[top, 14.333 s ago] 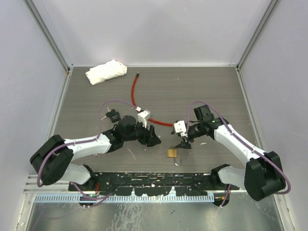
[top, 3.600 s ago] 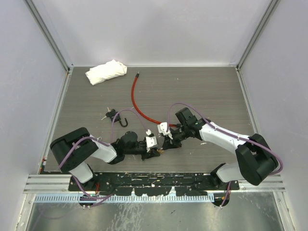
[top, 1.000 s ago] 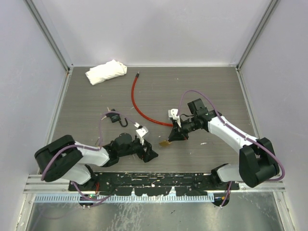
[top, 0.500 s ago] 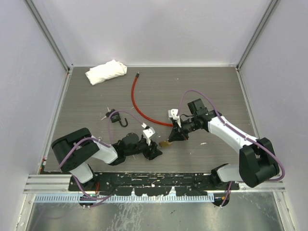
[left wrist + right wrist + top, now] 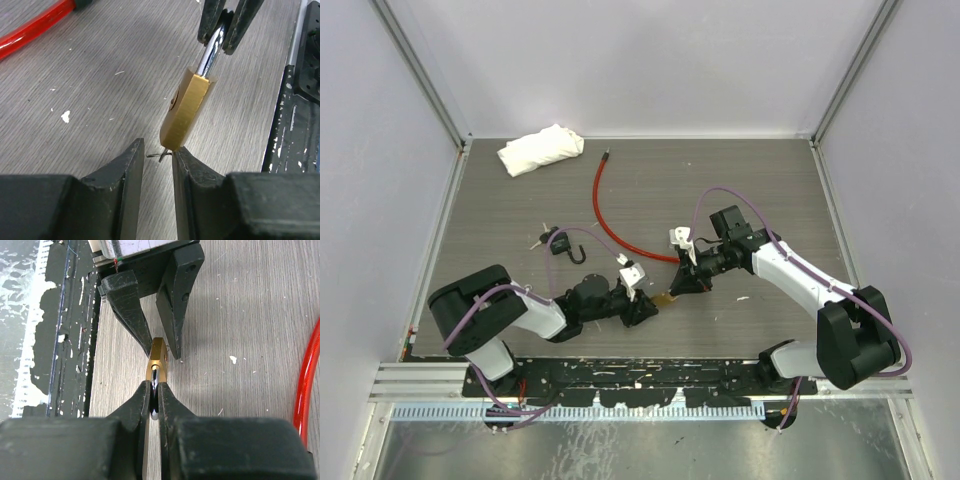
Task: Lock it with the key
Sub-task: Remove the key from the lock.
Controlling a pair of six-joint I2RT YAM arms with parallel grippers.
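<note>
- Grey wood-grain table [image 5: 740, 180], flecked with white, closed in by plain white walls [image 5: 650, 60] on three sides; a black rail [image 5: 640, 372] runs along the near edge.
- A white cloth [image 5: 541, 148] lies at 11 o'clock. A red cable [image 5: 604, 215] curves from 12 o'clock down to the centre. A small black hook [image 5: 565, 245] sits at 9 o'clock of centre.
- The left arm lies folded low along the near edge, pointing to 3 o'clock.
- The right arm reaches from its base at 5 o'clock, elbow up, its wrist aimed at 8 o'clock.
- The right gripper [image 5: 154, 390] is clamped on the shackle [image 5: 210, 47] of the brass padlock [image 5: 187, 110], which hangs tilted just toward 6 o'clock of centre, between the two grippers.
- The left gripper [image 5: 158, 150] has its fingers narrow, either side of the padlock's lower end, one finger touching its corner.
- A thin metal bit [image 5: 160, 155] sticks out below the padlock and crosses the gap. Whether the fingers pinch it, or whether it is the key, cannot be told.
- The padlock's underside and keyhole are hidden.
</note>
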